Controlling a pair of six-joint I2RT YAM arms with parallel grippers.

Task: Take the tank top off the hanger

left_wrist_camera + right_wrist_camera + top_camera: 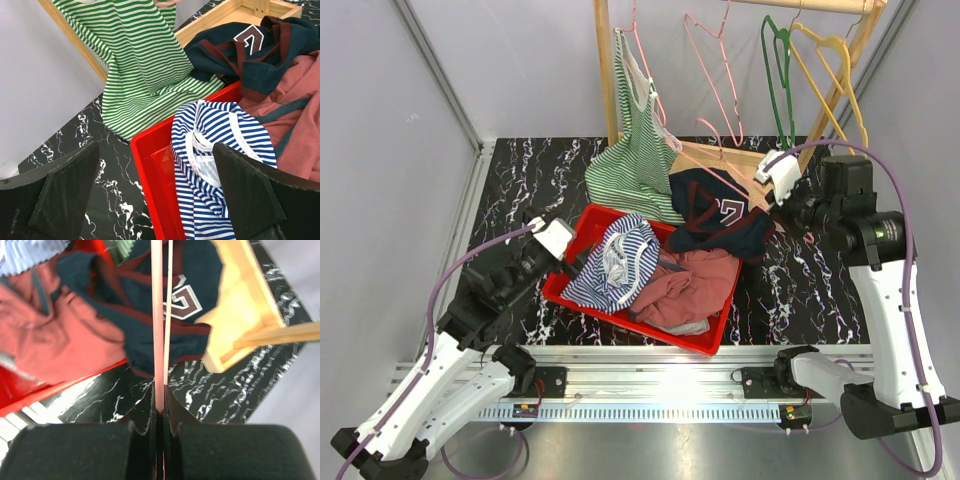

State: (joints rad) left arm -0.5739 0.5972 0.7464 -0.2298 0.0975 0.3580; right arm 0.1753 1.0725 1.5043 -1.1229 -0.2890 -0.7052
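The green-and-white striped tank top (635,165) hangs by its top from a pink hanger (710,160) at the rack's left post. Its hem lies on the black marble table, as the left wrist view (140,65) also shows. The hanger slants down to the right. My right gripper (768,190) is shut on the hanger's thin pink bar (158,315), which is pinched between the closed jaws (160,400). My left gripper (572,262) is open and empty. It hovers high over the left rim of the red tray (150,155), short of the tank top's hem.
The red tray (620,318) holds a blue striped top (620,262) and a dusty red garment (690,285). A navy shirt (720,215) drapes over its far edge. The wooden rack (604,70) carries pink (710,60), green (778,70) and yellow (835,70) hangers.
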